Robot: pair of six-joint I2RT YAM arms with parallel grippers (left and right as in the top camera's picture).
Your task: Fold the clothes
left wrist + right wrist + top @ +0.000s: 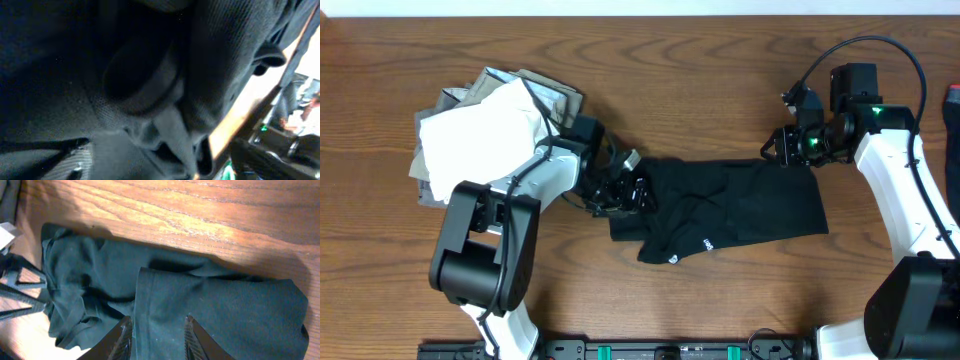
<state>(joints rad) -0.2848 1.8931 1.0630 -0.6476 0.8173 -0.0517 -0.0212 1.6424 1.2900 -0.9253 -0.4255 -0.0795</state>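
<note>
The black T-shirt (740, 205) is lying wrinkled and loosely doubled on the wooden table (720, 60), showing a small white mark (705, 243) near its front edge. The left gripper (632, 190) is sitting at its bunched left end, its fingers apart, how wide impossible to tell. The right gripper (158, 320) is hovering with fingers parted over the far right corner. Far left, white and grey clothes (485, 130) are sitting heaped.
</note>
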